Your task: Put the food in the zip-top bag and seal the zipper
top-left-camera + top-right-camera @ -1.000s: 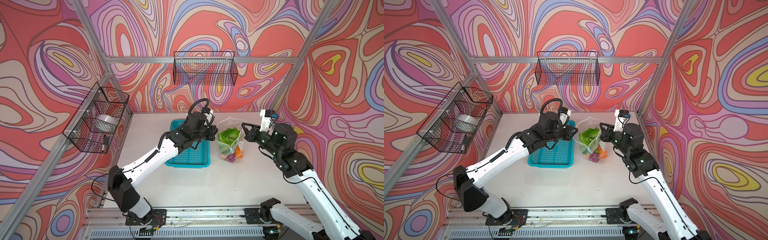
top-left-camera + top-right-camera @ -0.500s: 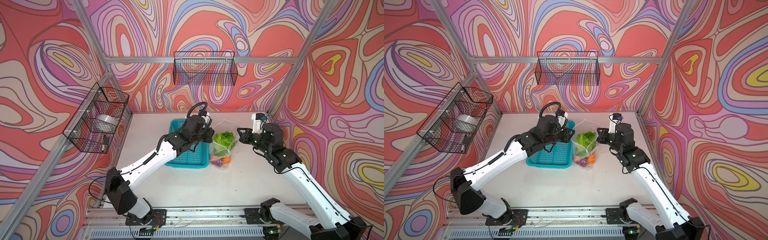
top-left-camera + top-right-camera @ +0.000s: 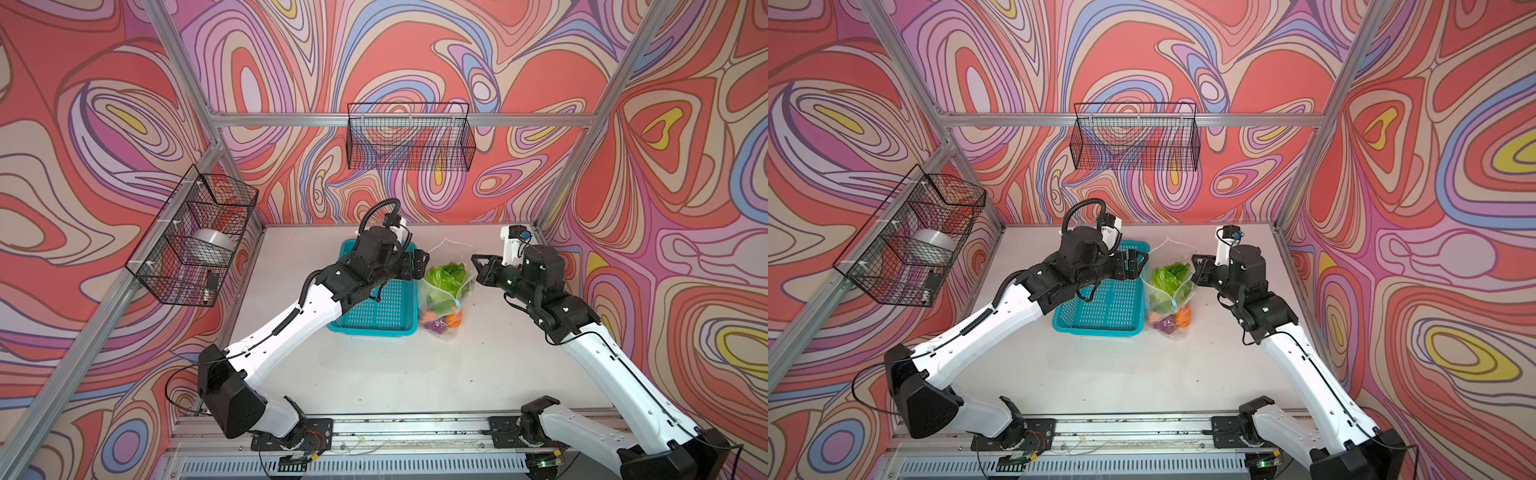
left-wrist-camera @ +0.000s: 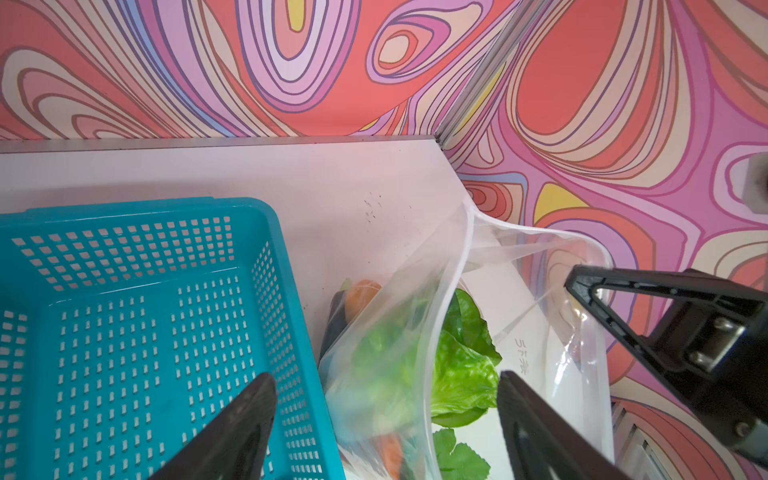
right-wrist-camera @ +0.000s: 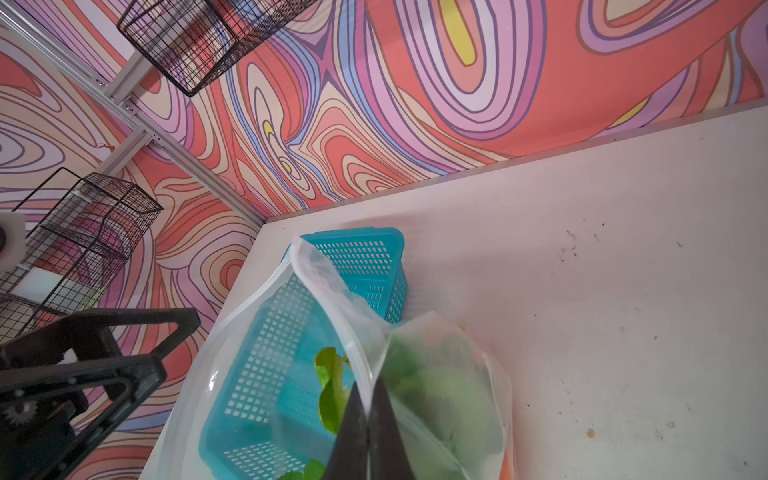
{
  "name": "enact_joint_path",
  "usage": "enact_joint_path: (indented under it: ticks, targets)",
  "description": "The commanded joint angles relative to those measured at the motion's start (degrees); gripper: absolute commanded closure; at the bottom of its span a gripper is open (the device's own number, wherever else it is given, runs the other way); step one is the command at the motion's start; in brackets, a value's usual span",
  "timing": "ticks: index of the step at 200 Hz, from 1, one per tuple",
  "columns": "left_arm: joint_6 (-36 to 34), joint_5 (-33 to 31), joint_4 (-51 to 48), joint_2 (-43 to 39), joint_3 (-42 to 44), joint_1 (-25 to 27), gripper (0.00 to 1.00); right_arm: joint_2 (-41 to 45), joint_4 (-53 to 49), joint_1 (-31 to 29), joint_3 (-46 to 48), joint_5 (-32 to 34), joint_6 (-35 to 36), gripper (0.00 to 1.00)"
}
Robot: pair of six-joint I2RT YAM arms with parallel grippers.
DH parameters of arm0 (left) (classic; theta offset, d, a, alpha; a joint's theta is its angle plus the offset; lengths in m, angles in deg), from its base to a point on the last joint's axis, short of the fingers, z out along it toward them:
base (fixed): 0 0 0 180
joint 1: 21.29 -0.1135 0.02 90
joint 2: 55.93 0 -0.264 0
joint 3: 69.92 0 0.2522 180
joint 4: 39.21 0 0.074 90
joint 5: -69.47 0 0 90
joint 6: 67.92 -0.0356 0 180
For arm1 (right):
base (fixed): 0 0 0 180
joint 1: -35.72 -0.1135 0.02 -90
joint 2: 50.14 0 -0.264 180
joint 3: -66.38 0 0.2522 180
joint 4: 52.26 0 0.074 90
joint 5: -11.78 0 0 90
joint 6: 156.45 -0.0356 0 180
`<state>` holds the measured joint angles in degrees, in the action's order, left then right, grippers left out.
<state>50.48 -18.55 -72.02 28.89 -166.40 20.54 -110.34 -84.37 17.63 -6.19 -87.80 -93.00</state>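
While right pincer (image 5: 368,384) clamps zip-top bag (image 5: 440,399) rim, left pincer (image 4: 386,380) gapes alongside

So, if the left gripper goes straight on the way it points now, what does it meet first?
The left gripper would most likely meet the near wall of the zip-top bag first; it shows between the open jaws in the left wrist view, lettuce just behind. Depth is unclear.

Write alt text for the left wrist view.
A clear floppy plastic zip-top bag holding green toy lettuce sits beside an empty teal perforated plastic basket. The left end effector hangs open over the bag's rim; the right end effector meets its edge.
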Motion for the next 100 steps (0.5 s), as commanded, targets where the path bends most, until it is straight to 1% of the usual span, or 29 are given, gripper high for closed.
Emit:
enact_joint_path:
  ticks: [1, 11, 20, 24, 42, 53, 61, 82, 85, 95, 100]
  targets:
    - [-2.2, 3.2, -2.0, 3.8, -3.3, -1.0, 0.18, -1.1, 2.1, -0.1, -1.1, -3.6, 1.7, 1.00]
    - [-2.1, 4.9, -2.7, 5.7, -4.5, -1.2, 0.21, -1.2, 2.2, -0.1, -1.4, -4.8, 2.1, 1.00]
    - [-2.2, 6.6, -3.3, 7.3, -5.6, -1.3, 0.27, -1.4, 2.2, -0.1, -1.6, -5.9, 2.3, 1.00]
    - [-2.2, 7.2, -3.5, 8.0, -6.1, -1.4, 0.34, -1.4, 2.3, -0.1, -1.7, -6.4, 2.4, 1.00]
    - [-2.1, 9.4, -2.9, 10.3, -7.8, -1.4, 0.72, -1.6, 2.1, -0.1, -2.3, -8.5, 3.2, 1.00]
    - [-2.0, 10.1, -2.1, 11.3, -8.8, -1.4, 0.89, -1.6, 1.5, -0.1, -2.6, -9.1, 3.8, 1.00]
    - [-2.1, 10.4, -2.0, 12.0, -10.1, -1.4, 0.99, -1.6, 1.3, -0.1, -2.7, -9.6, 4.3, 1.00]
    - [-1.3, 9.8, -1.7, 13.8, -13.0, -1.5, 1.00, -1.4, 1.2, -0.1, -2.8, -10.3, 5.9, 1.00]
    - [-1.2, 9.6, -1.6, 14.0, -13.2, -1.5, 1.00, -1.3, 1.2, -0.1, -2.7, -10.4, 6.1, 0.95]
    - [-0.3, 8.8, -0.7, 14.4, -13.5, -1.6, 1.00, -0.6, 1.4, -0.1, -2.4, -10.8, 6.7, 0.74]
    - [0.1, 8.4, -0.2, 14.5, -13.5, -1.6, 1.00, -0.1, 1.5, -0.1, -2.2, -11.0, 7.1, 0.67]
